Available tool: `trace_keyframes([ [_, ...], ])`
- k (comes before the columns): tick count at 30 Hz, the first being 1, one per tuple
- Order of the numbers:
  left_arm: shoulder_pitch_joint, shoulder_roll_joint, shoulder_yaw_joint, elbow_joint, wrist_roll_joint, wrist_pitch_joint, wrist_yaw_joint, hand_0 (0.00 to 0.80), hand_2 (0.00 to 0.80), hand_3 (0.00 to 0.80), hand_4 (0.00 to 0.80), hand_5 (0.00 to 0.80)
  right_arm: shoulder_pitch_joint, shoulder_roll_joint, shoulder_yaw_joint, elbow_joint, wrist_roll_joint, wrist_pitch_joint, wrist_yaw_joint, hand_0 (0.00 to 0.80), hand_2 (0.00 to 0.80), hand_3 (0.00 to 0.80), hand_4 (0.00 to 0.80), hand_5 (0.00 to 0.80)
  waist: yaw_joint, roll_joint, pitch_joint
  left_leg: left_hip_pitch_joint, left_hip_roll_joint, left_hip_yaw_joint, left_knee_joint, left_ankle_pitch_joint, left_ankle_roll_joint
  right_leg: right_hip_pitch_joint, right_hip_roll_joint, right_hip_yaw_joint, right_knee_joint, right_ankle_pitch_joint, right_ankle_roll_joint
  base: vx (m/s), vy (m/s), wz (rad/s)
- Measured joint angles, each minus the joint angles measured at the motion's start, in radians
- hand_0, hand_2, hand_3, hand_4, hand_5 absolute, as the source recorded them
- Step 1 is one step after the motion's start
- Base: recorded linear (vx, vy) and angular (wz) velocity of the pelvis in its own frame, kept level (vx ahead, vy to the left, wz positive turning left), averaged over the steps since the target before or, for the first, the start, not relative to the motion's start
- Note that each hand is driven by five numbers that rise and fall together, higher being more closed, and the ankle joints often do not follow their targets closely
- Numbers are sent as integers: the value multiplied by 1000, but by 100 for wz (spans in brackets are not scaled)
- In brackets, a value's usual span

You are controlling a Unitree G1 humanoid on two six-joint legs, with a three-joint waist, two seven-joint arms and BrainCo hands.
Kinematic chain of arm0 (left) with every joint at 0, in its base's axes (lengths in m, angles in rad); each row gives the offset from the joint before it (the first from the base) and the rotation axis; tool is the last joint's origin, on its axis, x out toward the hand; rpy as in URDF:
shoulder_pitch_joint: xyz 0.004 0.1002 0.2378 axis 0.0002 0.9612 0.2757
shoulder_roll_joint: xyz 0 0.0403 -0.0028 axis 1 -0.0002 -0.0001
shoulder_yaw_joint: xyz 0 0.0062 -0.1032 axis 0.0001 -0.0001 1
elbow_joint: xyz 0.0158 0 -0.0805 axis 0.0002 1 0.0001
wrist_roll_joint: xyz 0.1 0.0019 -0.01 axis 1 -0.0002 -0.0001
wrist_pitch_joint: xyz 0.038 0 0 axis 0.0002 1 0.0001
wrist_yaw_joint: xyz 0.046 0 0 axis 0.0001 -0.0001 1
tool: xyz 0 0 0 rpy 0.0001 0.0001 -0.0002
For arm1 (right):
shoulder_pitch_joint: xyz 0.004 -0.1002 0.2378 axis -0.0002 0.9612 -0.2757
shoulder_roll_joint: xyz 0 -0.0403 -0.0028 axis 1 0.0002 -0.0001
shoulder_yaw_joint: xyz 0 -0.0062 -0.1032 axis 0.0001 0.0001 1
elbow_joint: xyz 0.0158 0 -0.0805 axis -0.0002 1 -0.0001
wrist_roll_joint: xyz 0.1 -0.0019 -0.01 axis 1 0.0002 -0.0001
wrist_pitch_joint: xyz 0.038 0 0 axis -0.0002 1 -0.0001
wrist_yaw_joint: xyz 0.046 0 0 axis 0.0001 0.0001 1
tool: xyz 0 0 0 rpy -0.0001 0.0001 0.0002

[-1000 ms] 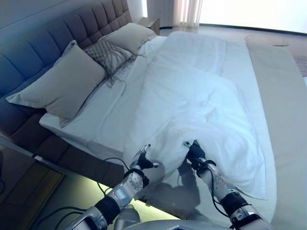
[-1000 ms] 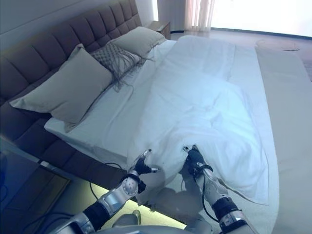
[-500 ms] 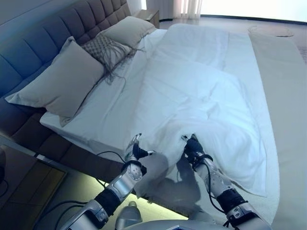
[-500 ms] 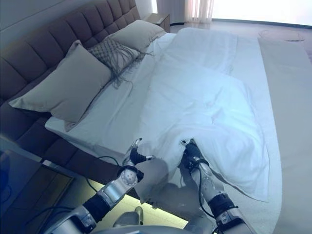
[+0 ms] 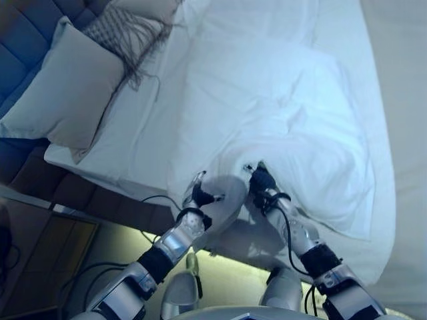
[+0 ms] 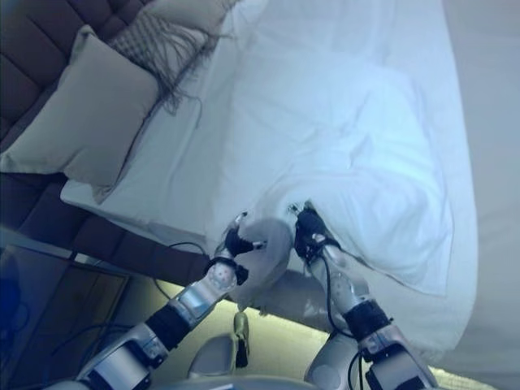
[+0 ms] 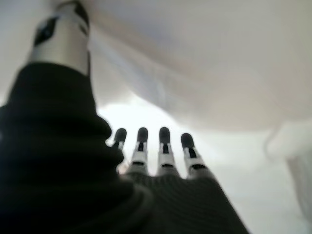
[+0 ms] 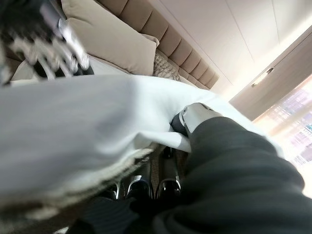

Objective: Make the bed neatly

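Observation:
A crumpled white duvet (image 5: 267, 100) lies across the white sheet (image 5: 143, 133) of the bed. My left hand (image 5: 197, 197) and right hand (image 5: 260, 181) are close together at its near edge, by the side of the bed, with a fold of duvet raised between them. In the right wrist view the right thumb (image 8: 195, 117) pinches the duvet edge (image 8: 73, 126) against curled fingers. In the left wrist view the left thumb (image 7: 58, 29) presses on the duvet (image 7: 195, 63) that hangs over the fingers (image 7: 163, 146).
A large beige pillow (image 5: 60, 93) and a fringed cushion (image 5: 123, 33) lie by the padded headboard (image 5: 20, 33) on the left. A bedside table (image 5: 40, 267) stands at the lower left. A beige cover (image 5: 400, 100) runs along the right.
The camera has tilted down towards the bed's edge. Both hands have shifted slightly, with the duvet's near edge still in a fold between them.

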Motion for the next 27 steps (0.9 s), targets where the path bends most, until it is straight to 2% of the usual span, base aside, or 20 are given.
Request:
trace_keyframes([
  [3, -26, -17, -3, 8, -29, 0, 46, 0, 0, 0, 0, 0, -17, -33, 3, -62, -10, 52, -14, 800, 800, 800, 800, 800, -24, 30, 13, 1, -18, 22, -20, 3, 3, -35, -9, 31, 5, 4, 7, -10, 211, -17],
  [6, -43, -49, -4, 42, -30, -18, 91, 0, 0, 0, 0, 0, -29, -66, 3, -104, -11, 97, -29, 800, 800, 800, 800, 800, -31, 64, 16, 7, -34, 35, -41, 7, 0, -58, -20, 51, 6, 8, 13, 43, 186, -14],
  [10, -42, -57, -4, 71, -30, -43, 132, 0, 0, 0, 0, 0, -54, -67, 4, -114, -28, 151, -46, 800, 800, 800, 800, 800, -49, 90, 14, 30, -51, 50, -74, 18, 15, -64, -32, 55, 3, 11, 18, 90, 159, -11],
  [14, -41, -64, -4, 80, -40, -47, 148, 0, 0, 0, 0, 0, -54, -72, 2, -125, -48, 195, -49, 800, 800, 800, 800, 800, -50, 110, 12, 75, -60, 51, -95, 19, 16, -37, -42, 60, -3, 14, 25, 99, 126, -12],
  [15, -38, -66, -4, 82, -40, -46, 148, 85, 85, 85, 85, 85, -54, -75, 2, -130, -49, 205, -49, 800, 800, 800, 800, 800, -50, 117, 8, 79, -63, 51, -97, 19, 16, -34, -45, 60, -3, 14, 26, 102, 131, 0],
  [16, -36, -69, -4, 87, -40, -46, 145, 565, 565, 565, 565, 565, -54, -78, 0, -131, -52, 212, -49, 800, 800, 800, 800, 800, -50, 126, 2, 80, -66, 51, -99, 19, 16, -34, -49, 60, -2, 15, 27, 114, 146, 3],
  [17, -31, -75, -4, 95, -40, -46, 135, 800, 800, 800, 800, 800, -54, -82, -1, -131, -57, 221, -49, 800, 800, 800, 800, 800, -51, 137, -6, 83, -69, 51, -104, 19, 16, -34, -51, 60, -2, 15, 29, 98, 119, 4],
  [21, -9, -95, -3, 122, -50, -46, 110, 800, 800, 800, 800, 800, -49, -99, 1, -131, -77, 268, -48, 800, 800, 800, 800, 800, -53, 163, -21, 113, -78, 65, -115, 19, 16, -20, -57, 73, -1, 13, 37, 82, 89, -7],
  [27, 10, -105, 0, 124, -70, -59, 107, 800, 800, 800, 800, 800, -17, -100, 2, -150, -86, 292, -46, 800, 800, 800, 800, 800, -76, 187, -39, 141, -89, 76, -129, 21, 18, -9, -70, 79, 1, 12, 46, 69, 80, -5],
])
